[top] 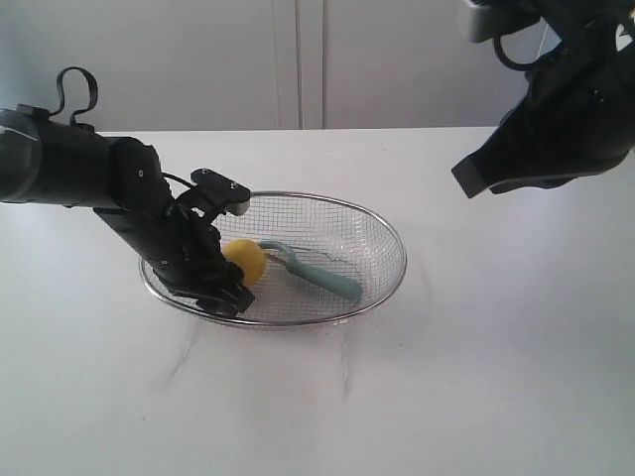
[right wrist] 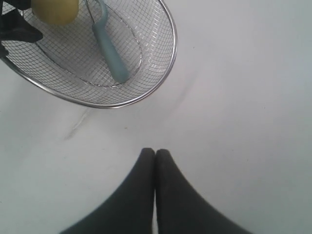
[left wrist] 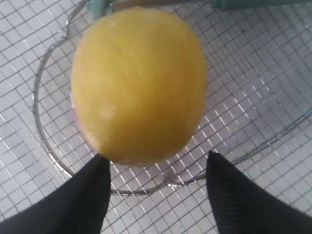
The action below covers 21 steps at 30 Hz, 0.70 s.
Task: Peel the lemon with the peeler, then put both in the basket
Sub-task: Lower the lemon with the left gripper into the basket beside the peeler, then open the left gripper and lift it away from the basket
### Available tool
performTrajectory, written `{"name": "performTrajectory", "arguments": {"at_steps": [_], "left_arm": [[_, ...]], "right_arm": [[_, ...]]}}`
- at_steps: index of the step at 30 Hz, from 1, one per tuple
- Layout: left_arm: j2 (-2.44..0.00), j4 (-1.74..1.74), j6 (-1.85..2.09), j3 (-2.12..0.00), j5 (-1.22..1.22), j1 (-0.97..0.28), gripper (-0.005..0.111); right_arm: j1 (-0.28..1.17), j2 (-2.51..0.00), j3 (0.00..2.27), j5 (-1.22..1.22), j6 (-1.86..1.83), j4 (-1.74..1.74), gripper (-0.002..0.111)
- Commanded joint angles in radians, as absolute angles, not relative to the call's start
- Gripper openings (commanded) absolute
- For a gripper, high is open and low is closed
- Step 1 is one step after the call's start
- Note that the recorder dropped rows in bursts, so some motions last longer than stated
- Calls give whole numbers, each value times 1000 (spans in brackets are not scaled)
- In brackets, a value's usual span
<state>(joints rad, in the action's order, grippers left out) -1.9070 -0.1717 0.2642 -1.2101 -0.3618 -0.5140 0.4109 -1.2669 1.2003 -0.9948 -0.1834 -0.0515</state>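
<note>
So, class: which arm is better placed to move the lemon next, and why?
Left. The left fingers are open inside the basket, right at the lemon. The right fingers are shut, over the table and away from the basket.

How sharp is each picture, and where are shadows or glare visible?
Left wrist view: the lemon is very close and soft, the basket mesh behind it crisper. Exterior view: even, bright light, only faint shadow under the basket. Right wrist view: its rim glints; the right gripper is a dark, featureless shape.
</note>
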Motion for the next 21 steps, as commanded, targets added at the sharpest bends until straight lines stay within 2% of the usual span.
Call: {"name": "performTrajectory", "arguments": {"at_steps": [1,8,14,18,21], "left_arm": [[-1894,-181,258,-1213,-412,-514,62],[-1738,-179,220,-1363,-474,-514,59],[-1546,-177,230,-1436,-804,-511,0],[-1411,-184,239,-1421,-1116,-511,0],[-1323,-192,239,-1357,-1171,-511,0]], "right_arm": [[408,-1259,1196,-983,-176,-47,0],[408,-1259,1196,-989,-176,-47,0],[408,-1259,1196,-989,-176,-47,0],[408,-1259,1196,-989,-176,-53,0],[408,-1259,1196,-989,-176,-53,0]]}}
